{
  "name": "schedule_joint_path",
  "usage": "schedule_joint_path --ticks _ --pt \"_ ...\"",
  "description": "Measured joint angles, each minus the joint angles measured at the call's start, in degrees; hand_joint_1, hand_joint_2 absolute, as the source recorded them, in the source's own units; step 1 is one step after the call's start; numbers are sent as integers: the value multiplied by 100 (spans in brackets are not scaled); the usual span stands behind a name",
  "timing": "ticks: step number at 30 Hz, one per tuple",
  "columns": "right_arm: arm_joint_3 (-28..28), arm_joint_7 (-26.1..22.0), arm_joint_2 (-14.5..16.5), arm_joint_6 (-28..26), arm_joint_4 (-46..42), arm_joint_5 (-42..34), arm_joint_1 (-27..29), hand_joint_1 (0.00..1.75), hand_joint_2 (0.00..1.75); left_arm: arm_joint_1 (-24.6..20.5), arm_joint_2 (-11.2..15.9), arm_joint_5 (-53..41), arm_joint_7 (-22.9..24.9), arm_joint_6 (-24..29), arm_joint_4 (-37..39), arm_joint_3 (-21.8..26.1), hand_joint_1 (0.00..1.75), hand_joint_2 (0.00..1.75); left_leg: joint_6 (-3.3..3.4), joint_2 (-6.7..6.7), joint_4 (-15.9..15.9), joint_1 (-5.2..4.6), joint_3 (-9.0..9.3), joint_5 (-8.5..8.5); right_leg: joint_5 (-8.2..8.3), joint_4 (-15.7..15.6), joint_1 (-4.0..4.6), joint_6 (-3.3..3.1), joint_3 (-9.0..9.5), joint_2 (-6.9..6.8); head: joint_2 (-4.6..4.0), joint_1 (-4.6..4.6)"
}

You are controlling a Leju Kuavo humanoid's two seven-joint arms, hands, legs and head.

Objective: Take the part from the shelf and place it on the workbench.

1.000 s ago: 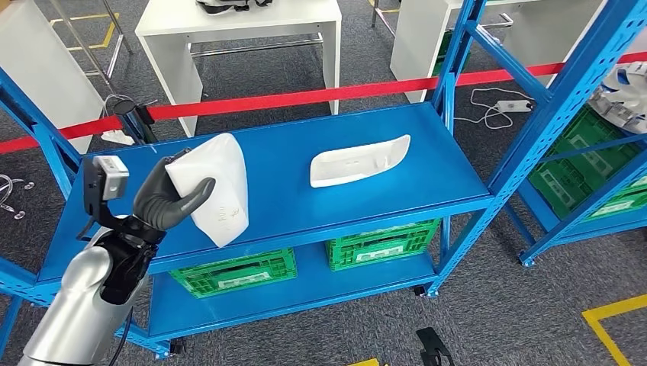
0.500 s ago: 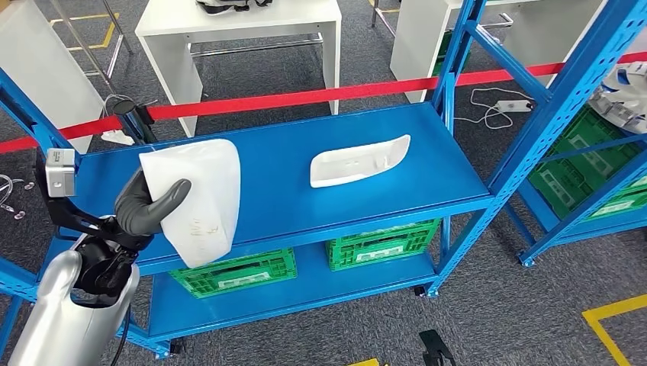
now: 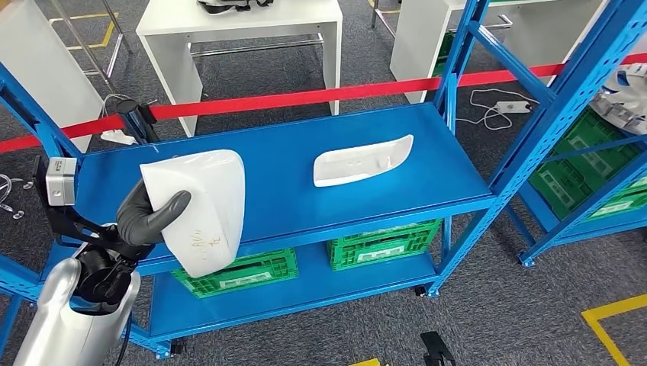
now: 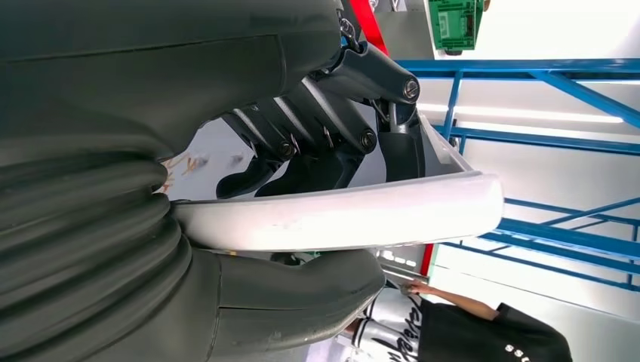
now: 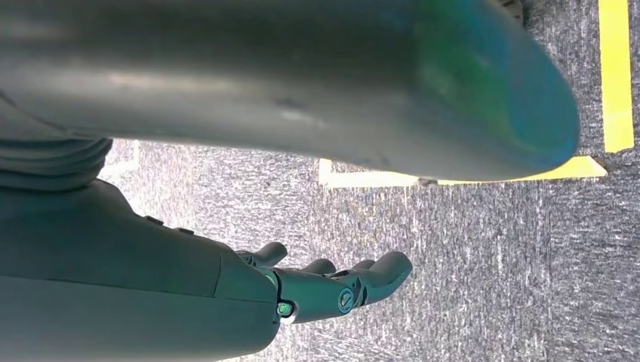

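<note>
The blue shelf [image 3: 427, 171] has open deck between its uprights; a second white part [image 3: 361, 161] lies near the middle, well apart from the left hand [image 3: 146, 216]. A red tape [image 3: 305, 97] runs behind the shelf, with white tables beyond. The left hand grips the part [image 3: 202, 206], thumb across its front and fingers [image 4: 317, 151] curled inside the shell, holding it off the deck at the shelf's front left edge. The left arm is bent, the hand raised. The right hand [image 5: 332, 286] hangs over grey carpet, fingers loosely apart and holding nothing.

Person [image 4: 483, 328] cut off by frame edge.
</note>
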Motion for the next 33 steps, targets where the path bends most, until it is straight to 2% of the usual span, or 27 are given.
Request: schedule_joint_path --ticks 1,3,5,6,7,8,9,10,12,13,16,17,18,19,21,22,23,24,25,27,28,29,31,32,33 --pt "-2 0 1 -1 0 0 1 0 0 14 -1 -18 8 -10 -30 0 175 175 21 10 -29 14 9 35 -28 27 6 19 -10 1 0 1" --pt "-7 0 3 -2 0 1 1 0 0 40 -9 -58 27 -27 -92 0 175 175 61 34 -90 50 15 96 -284 347 18 51 -136 0 0 21" --pt "-16 0 3 -2 0 3 2 0 0 88 -18 -66 59 -58 -139 -1 175 175 77 55 -80 57 -20 113 -707 1075 8 80 -424 -3 0 45" --pt "-23 1 3 -2 0 5 4 0 0 127 -21 -50 83 -86 -160 -1 175 175 76 63 -61 58 -46 114 -849 1413 1 90 -554 -4 0 51" --pt "-30 4 2 -2 0 7 7 0 0 170 -22 -24 108 -120 -182 -2 175 175 73 71 -34 60 -76 116 -895 1602 -7 99 -611 -5 0 52" --pt "-35 7 2 -2 0 8 9 0 0 212 -22 1 129 -154 -207 -2 175 175 67 75 -2 64 -109 116 -834 1567 -15 103 -560 -6 0 52" --pt "-40 11 2 -2 0 9 11 0 0 251 -23 4 140 -179 -238 -2 175 175 55 77 35 72 -144 116 -692 1310 -25 107 -395 -9 0 52" --pt "-44 14 1 -2 0 9 8 0 0 284 -23 -12 142 -194 -278 -3 175 175 34 78 78 82 -180 113 -564 906 -35 111 -161 -11 0 52" --pt "-48 16 3 -1 0 9 3 0 0 334 -24 -65 127 -208 -365 -4 175 175 -36 66 147 84 -244 113 -376 340 -17 74 170 5 0 52" --pt "-50 16 5 -1 0 9 0 0 0 351 -25 -82 118 -210 -402 -5 175 175 -73 58 172 80 -267 119 -369 227 -9 36 221 15 0 48" --pt "-61 17 13 2 0 16 -3 0 0 394 -23 -121 96 -214 -476 -7 175 175 -189 41 197 79 -316 143 -329 193 -10 -99 166 18 0 31" --pt "-64 21 17 4 0 21 -2 0 0 416 -22 -149 86 -215 -500 -7 175 175 -231 44 267 86 -359 67 -291 183 -15 -143 137 10 0 21" --pt "-67 25 21 6 0 27 0 0 0 440 -20 -187 73 -216 -530 -7 175 175 -271 49 440 96 -433 -91 -249 171 -23 -182 100 0 0 5" --pt "-70 28 24 8 0 31 1 0 0 474 -18 -227 56 -218 -564 -7 175 175 -308 55 723 113 -539 -320 -209 168 -24 -209 54 -8 0 -10" --pt "-77 24 24 10 0 38 5 0 0 574 -9 -305 8 -223 -638 -6 175 175 -359 62 1455 135 -766 -779 -125 169 -19 -229 -60 -14 0 -33" --pt "-79 20 24 14 0 45 8 0 0 640 -1 -355 -19 -226 -672 -6 175 175 -367 62 1702 139 -804 -885 -79 171 -15 -230 -121 -15 0 -34" --pt "-79 15 24 19 0 61 11 0 0 706 9 -419 -47 -228 -708 -6 175 175 -361 62 1750 139 -742 -872 -31 171 -10 -228 -182 -15 0 -35" --pt "-79 13 24 24 0 79 12 0 0 763 19 -496 -74 -229 -748 -7 175 175 -340 62 1574 136 -567 -763 18 172 -2 -225 -239 -15 0 -36" --pt "-79 9 25 28 0 96 12 0 0 803 28 -576 -101 -231 -793 -8 175 175 -300 61 1199 126 -287 -618 65 172 7 -219 -289 -14 0 -36" --pt "-79 -11 36 30 0 126 12 0 0 847 46 -686 -157 -249 -888 -11 175 175 -213 72 381 87 258 -490 157 162 16 -186 -345 -17 0 -29" --pt "-79 -30 41 30 0 140 12 0 0 862 60 -709 -190 -275 -927 -13 175 175 -180 76 131 66 406 -476 201 151 11 -158 -349 -19 0 -31" --pt "-79 -49 45 33 0 158 12 0 0 882 80 -716 -221 -304 -955 -15 175 175 -158 82 28 48 447 -481 245 132 0 -123 -344 -23 0 -33" --pt "-79 -78 47 40 0 197 14 0 0 941 123 -753 -292 -359 -989 -21 175 175 -95 91 -23 44 401 -372 314 91 -15 -41 -338 -24 0 -52" --pt "-79 -80 49 44 0 214 16 0 0 974 139 -788 -326 -377 -999 -25 175 175 -54 100 -53 53 369 -306 257 115 -15 -6 -360 -21 0 -57" --pt "-78 -75 51 45 1 231 20 0 0 1011 150 -834 -360 -393 -1015 -27 175 175 -15 109 -86 68 331 -225 88 231 -13 24 -408 -16 0 -53"
